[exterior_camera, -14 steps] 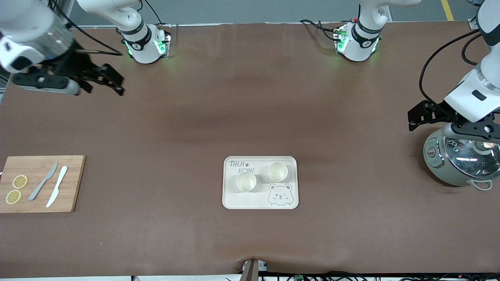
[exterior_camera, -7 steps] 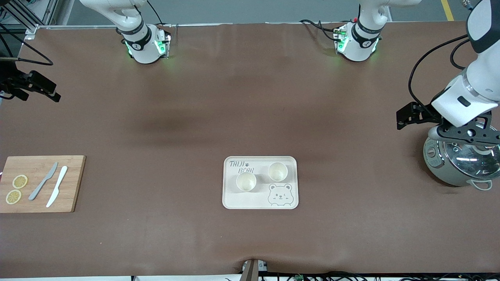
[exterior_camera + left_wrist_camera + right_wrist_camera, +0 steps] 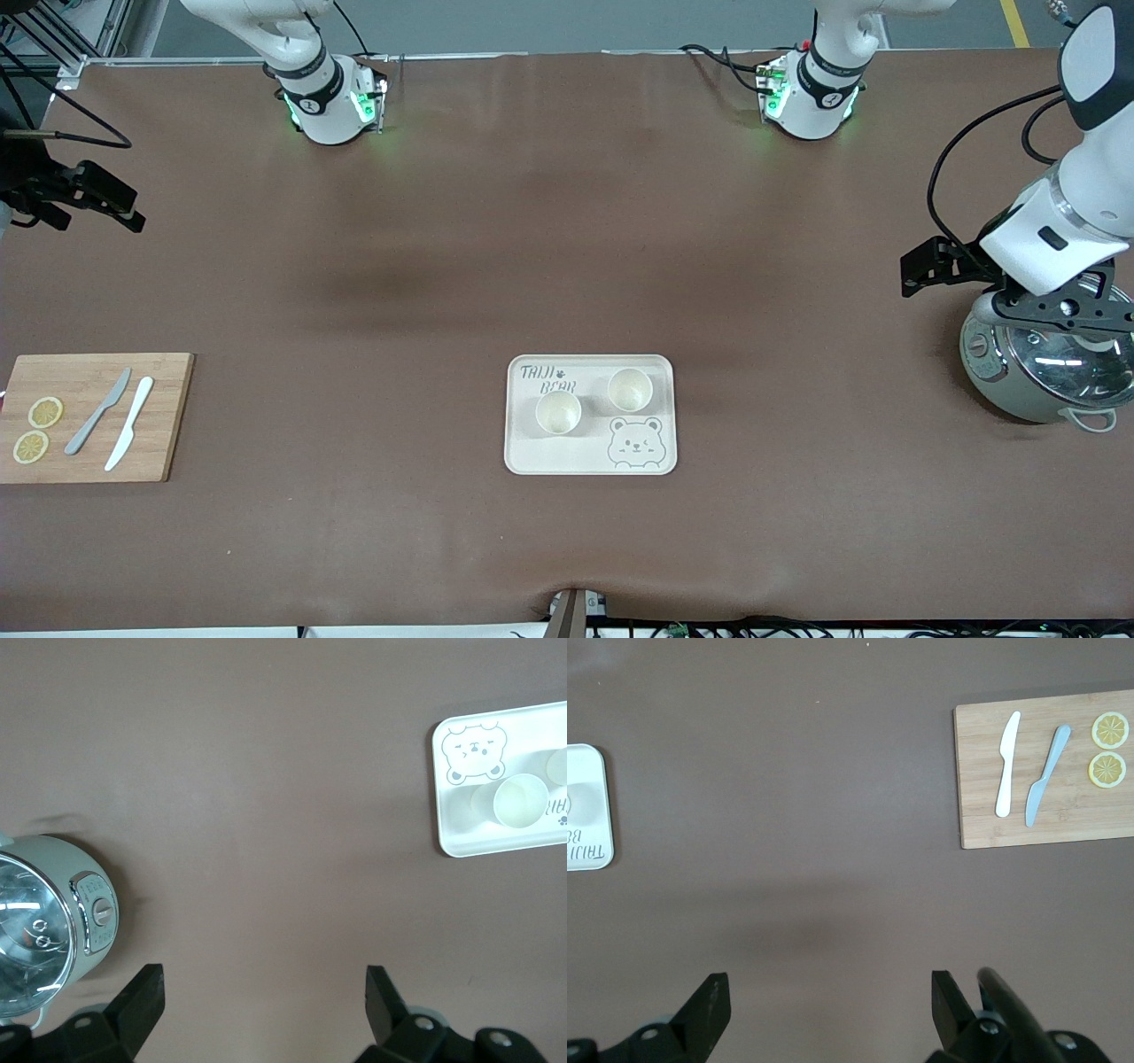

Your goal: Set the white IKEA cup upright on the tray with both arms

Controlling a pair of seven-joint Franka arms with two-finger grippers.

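Observation:
The cream tray (image 3: 532,456) with the bear drawing lies at the table's middle, near the front camera. Two white cups (image 3: 559,413) (image 3: 630,389) stand upright on it, mouths up. My left gripper (image 3: 914,266) is open and empty, up in the air beside a rice cooker at the left arm's end. Its wrist view shows its spread jaws (image 3: 264,992), the tray (image 3: 461,837) and a cup (image 3: 520,803). My right gripper (image 3: 128,211) is open and empty over the right arm's end of the table. Its wrist view shows its spread jaws (image 3: 831,997) and the tray's corner (image 3: 586,797).
A grey-green rice cooker (image 3: 1036,372) with a glass lid stands at the left arm's end. A bamboo cutting board (image 3: 168,416) at the right arm's end holds two knives (image 3: 99,412) and two lemon slices (image 3: 45,412).
My right gripper has drawn back toward the right arm's end of the table, most of its arm leaving view. My left gripper has shifted slightly beside the rice cooker. The cups have not moved.

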